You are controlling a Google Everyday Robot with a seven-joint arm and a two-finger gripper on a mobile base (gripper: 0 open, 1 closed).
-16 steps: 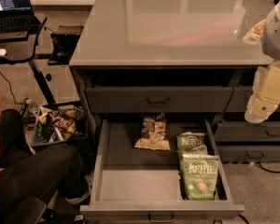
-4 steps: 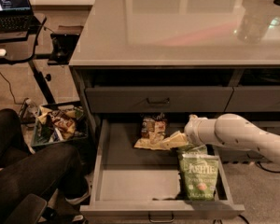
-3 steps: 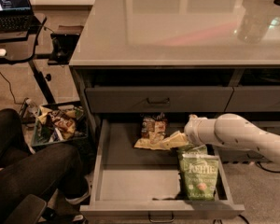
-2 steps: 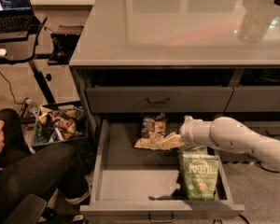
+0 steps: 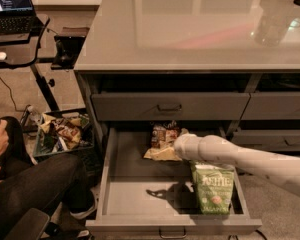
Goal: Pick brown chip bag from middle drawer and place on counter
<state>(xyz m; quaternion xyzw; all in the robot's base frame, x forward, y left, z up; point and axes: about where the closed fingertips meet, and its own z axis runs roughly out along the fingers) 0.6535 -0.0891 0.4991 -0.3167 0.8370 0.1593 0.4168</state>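
The brown bag [image 5: 161,138] is seen at the back of the open middle drawer [image 5: 132,191]. The pincer [image 5: 180,146] is placed against its right edge; whether it is spread cannot be told.

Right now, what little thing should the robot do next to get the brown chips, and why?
Probably take a firm hold of the brown chip bag before any lifting. The gripper is down in the open middle drawer, right at the bag's right edge, while the bag lies on the drawer floor, not raised. The counter above is where it must end up.
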